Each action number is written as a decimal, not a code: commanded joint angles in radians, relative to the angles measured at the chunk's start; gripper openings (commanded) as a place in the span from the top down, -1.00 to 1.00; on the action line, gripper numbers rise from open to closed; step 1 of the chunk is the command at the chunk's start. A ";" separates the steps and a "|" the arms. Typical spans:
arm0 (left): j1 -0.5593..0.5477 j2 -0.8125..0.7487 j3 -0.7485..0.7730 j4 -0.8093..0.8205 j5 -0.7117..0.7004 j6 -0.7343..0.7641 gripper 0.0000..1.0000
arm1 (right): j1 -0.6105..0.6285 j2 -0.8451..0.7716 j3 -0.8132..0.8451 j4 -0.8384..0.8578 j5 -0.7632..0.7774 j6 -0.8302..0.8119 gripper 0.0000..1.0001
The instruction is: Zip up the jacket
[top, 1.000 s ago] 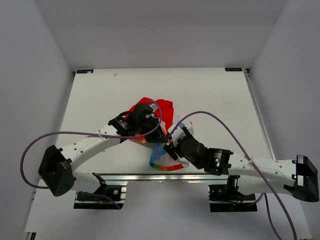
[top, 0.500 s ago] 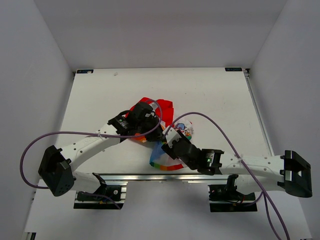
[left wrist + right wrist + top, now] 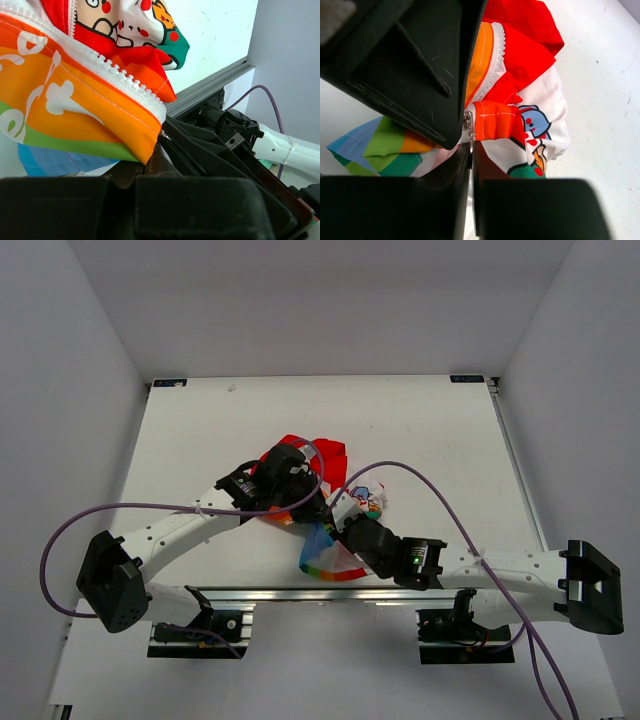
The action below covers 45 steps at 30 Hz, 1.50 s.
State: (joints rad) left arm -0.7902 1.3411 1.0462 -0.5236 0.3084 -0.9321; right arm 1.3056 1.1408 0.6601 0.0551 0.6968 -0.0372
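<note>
Pinching jacket (image 3: 335, 455) zipper edge: left pincer (image 3: 311, 504); pinching zipper pull: right pincer (image 3: 337, 524).

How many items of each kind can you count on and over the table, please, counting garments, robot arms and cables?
jacket: 1
robot arms: 2, the left arm and the right arm
purple cables: 2, the left cable and the right cable
Total: 5
</note>
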 commanded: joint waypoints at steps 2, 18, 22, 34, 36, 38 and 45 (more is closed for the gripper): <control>0.005 -0.026 -0.005 0.014 0.023 0.010 1.00 | 0.009 0.004 0.030 0.060 -0.003 -0.012 0.95; 0.005 0.027 0.034 -0.165 -0.081 0.162 1.00 | 0.006 -0.009 0.159 -0.204 -0.068 -0.038 1.00; 0.003 0.029 -0.001 -0.142 -0.057 0.171 1.00 | -0.008 0.022 0.211 -0.230 -0.013 -0.004 1.00; 0.003 -0.002 -0.058 -0.164 -0.017 0.203 1.00 | -0.078 0.125 0.360 -0.314 0.029 0.147 1.00; 0.003 -0.017 -0.096 -0.170 -0.003 0.202 1.00 | -0.107 0.132 0.384 -0.324 0.039 0.210 1.00; 0.003 -0.034 -0.126 -0.165 0.008 0.193 1.00 | -0.149 0.131 0.406 -0.328 0.035 0.253 1.00; 0.000 -0.065 -0.190 -0.164 0.028 0.191 1.00 | -0.223 0.108 0.437 -0.325 -0.095 0.243 1.00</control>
State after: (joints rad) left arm -0.7742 1.2819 0.9249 -0.4480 0.2977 -0.7746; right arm 1.1515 1.3052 0.9916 -0.3759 0.4793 0.1993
